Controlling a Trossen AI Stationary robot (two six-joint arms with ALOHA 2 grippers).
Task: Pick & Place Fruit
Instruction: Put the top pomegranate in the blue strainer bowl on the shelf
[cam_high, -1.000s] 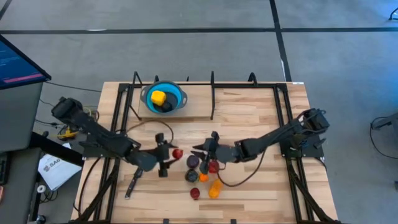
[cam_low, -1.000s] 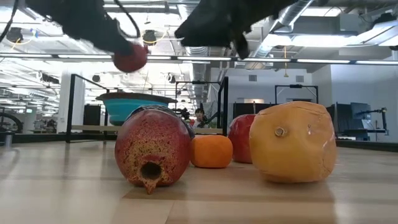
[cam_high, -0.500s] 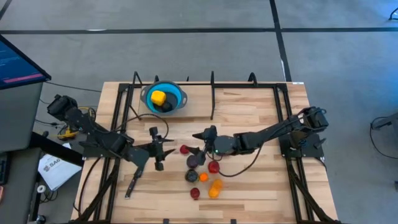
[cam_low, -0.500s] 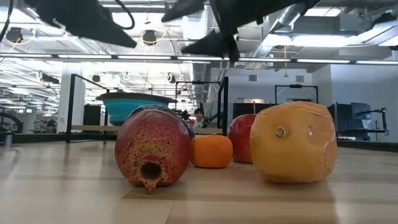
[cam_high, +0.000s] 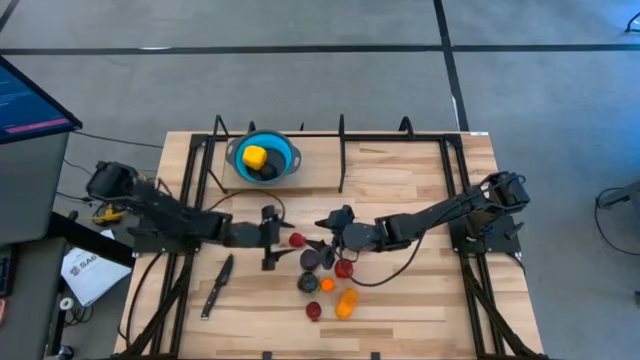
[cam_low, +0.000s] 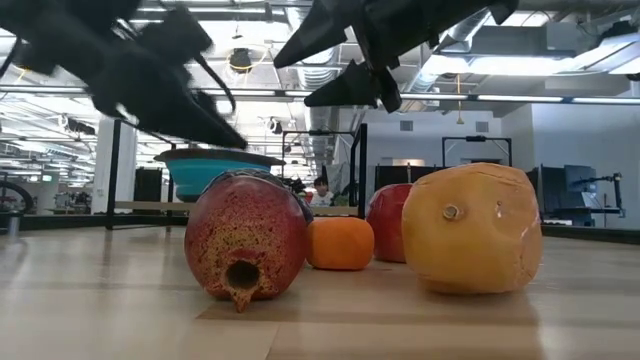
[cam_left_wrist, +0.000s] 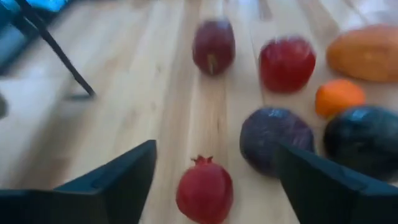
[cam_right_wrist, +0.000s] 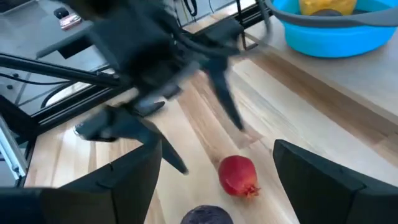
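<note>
Fruit is clustered mid-table in the high view, with a small red pomegranate (cam_high: 297, 240) lying loose on the wood between the two claws, touched by neither. Left gripper (cam_high: 268, 239) is seen just beside that pomegranate on its left, fingers spread apart and nothing held; in the left wrist view the same pomegranate (cam_left_wrist: 204, 190) sits between the spread dark fingers (cam_left_wrist: 118, 180) but ahead of them. Right gripper (cam_high: 322, 233) is placed just to the pomegranate's right, above a dark purple fruit (cam_high: 312, 260), jaws also apart and empty; in the right wrist view the pomegranate (cam_right_wrist: 238, 175) is shown ahead of its open fingers (cam_right_wrist: 124, 190). Remaining fruit is grouped just below the right claw: a red apple (cam_high: 343, 268), a near-black fruit (cam_high: 308, 284), a small orange (cam_high: 327, 286), an orange-yellow fruit (cam_high: 346, 302) and a speckled red fruit (cam_high: 313, 311). Blue bowl (cam_high: 264, 158) stands at the table's far edge, well apart from both claws, with a yellow fruit (cam_high: 254, 156) inside. Knife (cam_high: 216, 285) lies near the left front. Legible writing, about "SAG", is seen on the white packet at the left.
</note>
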